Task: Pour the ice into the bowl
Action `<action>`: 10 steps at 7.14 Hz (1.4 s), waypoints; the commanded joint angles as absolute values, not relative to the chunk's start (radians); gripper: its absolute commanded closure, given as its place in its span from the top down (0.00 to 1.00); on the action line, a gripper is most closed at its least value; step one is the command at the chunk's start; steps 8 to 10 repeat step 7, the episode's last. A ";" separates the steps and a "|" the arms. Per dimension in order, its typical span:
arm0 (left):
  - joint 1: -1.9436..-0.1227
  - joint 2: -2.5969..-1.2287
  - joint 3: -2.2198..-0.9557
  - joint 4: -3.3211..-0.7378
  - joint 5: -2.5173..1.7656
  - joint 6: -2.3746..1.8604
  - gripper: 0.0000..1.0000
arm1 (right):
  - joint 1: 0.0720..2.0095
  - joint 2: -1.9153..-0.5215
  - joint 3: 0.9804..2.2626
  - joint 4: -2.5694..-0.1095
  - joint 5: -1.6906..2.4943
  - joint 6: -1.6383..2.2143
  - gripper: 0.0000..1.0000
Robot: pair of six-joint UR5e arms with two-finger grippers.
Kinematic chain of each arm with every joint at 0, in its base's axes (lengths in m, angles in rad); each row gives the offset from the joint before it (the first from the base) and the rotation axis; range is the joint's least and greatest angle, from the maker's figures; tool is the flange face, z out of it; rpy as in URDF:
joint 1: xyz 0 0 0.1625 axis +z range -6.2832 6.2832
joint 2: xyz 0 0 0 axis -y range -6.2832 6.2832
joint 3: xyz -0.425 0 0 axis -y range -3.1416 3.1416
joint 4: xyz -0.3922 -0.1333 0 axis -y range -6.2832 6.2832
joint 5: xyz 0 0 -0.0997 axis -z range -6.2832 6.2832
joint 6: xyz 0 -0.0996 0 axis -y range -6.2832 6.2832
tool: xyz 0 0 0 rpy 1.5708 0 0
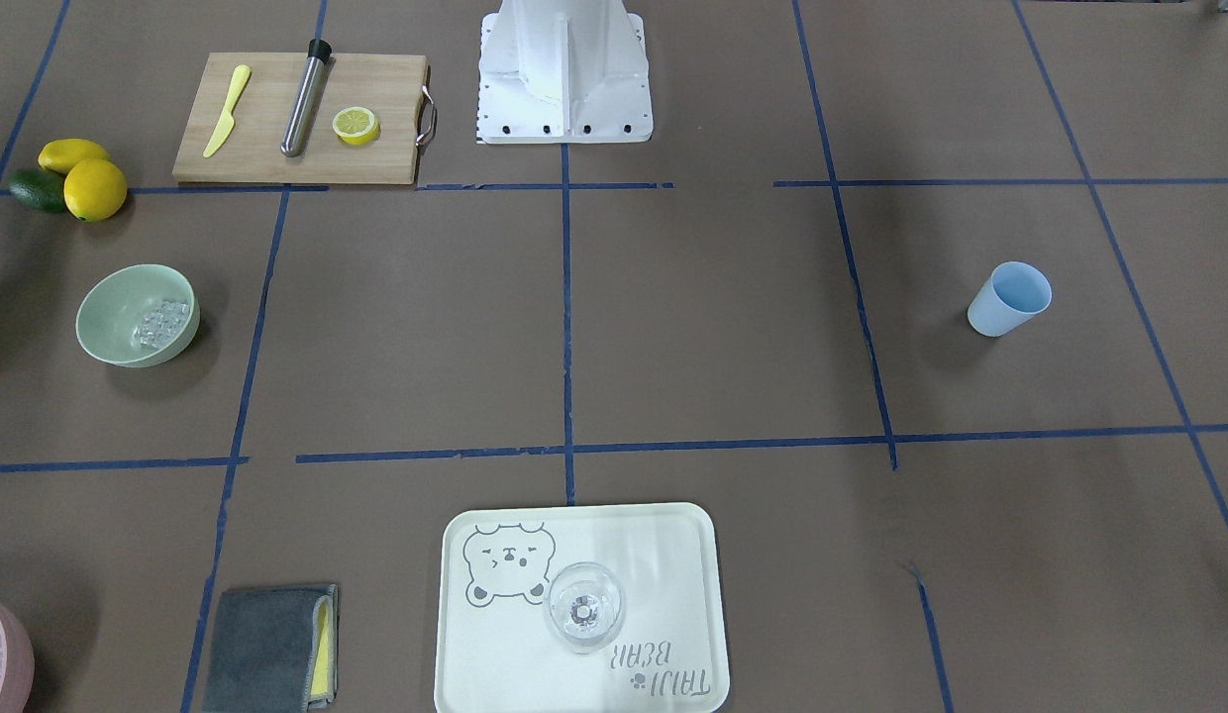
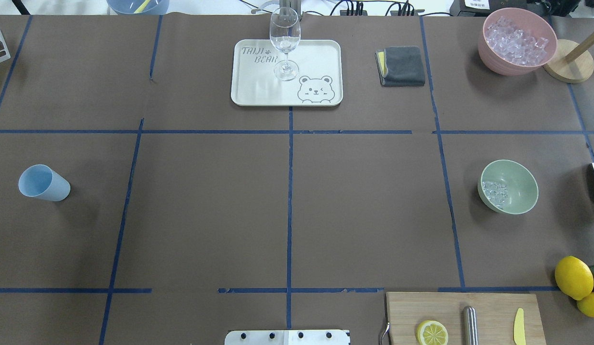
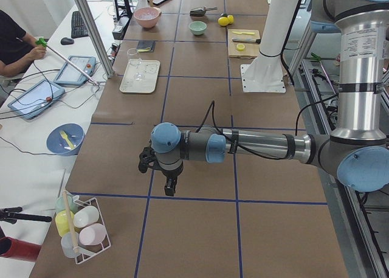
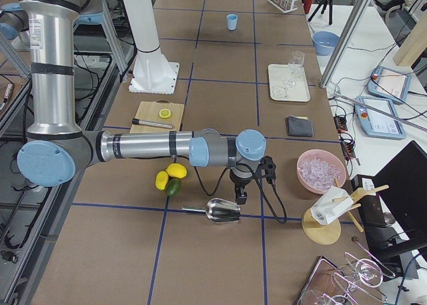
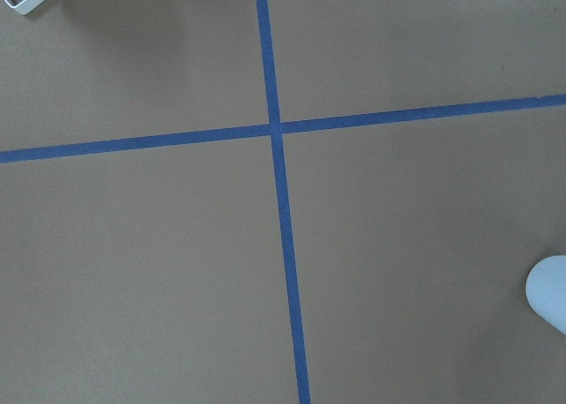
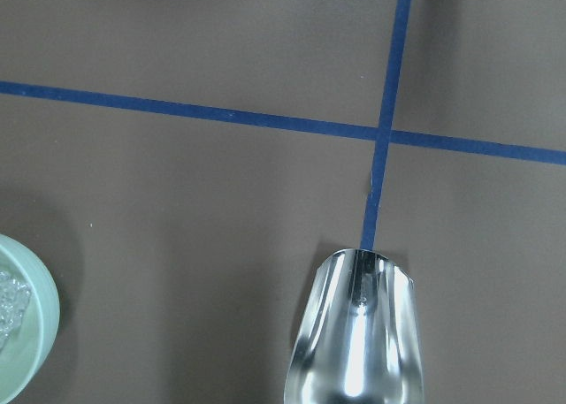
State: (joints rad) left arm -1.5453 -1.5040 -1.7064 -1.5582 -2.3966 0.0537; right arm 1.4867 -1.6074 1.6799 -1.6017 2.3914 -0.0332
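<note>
The pale mint-green bowl (image 1: 114,302) (image 2: 517,184) stands upright on the robot's right side of the table, and the ice (image 1: 163,324) (image 2: 494,192) lies in a small heap inside it. The right wrist view catches the bowl's rim (image 6: 40,329) at lower left and an empty metal scoop (image 6: 358,333) lying on the table. My right gripper (image 4: 239,197) hangs just above that scoop (image 4: 220,211); I cannot tell whether it is open or shut. My left gripper (image 3: 169,190) hovers over bare table near the blue cup (image 2: 42,183) (image 5: 550,291); I cannot tell its state.
A pink container of ice (image 2: 517,40) stands at the far right corner. A tray (image 2: 258,91) holds a wine glass (image 2: 284,43), beside a grey cloth (image 2: 401,65). A cutting board (image 1: 267,149) and lemons (image 1: 94,188) lie near the robot. A person (image 3: 15,44) sits beyond the table.
</note>
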 commanded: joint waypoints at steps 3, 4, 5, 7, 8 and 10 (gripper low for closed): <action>-1.545 -1.503 -1.691 -1.559 -2.396 0.052 1.00 | 1.494 -1.608 1.690 -1.600 2.391 -0.031 1.00; -1.545 -1.503 -1.693 -1.559 -2.396 0.052 1.00 | 1.497 -1.608 1.695 -1.601 2.393 -0.031 1.00; -1.545 -1.503 -1.694 -1.560 -2.396 0.052 1.00 | 1.497 -1.611 1.694 -1.601 2.393 -0.032 1.00; -1.543 -1.519 -1.692 -1.557 -2.390 0.051 1.00 | 1.506 -1.623 1.693 -1.601 2.399 -0.031 1.00; -1.543 -1.519 -1.692 -1.557 -2.390 0.051 1.00 | 1.506 -1.623 1.693 -1.601 2.399 -0.031 1.00; -1.543 -1.519 -1.692 -1.557 -2.390 0.051 1.00 | 1.506 -1.623 1.693 -1.601 2.399 -0.031 1.00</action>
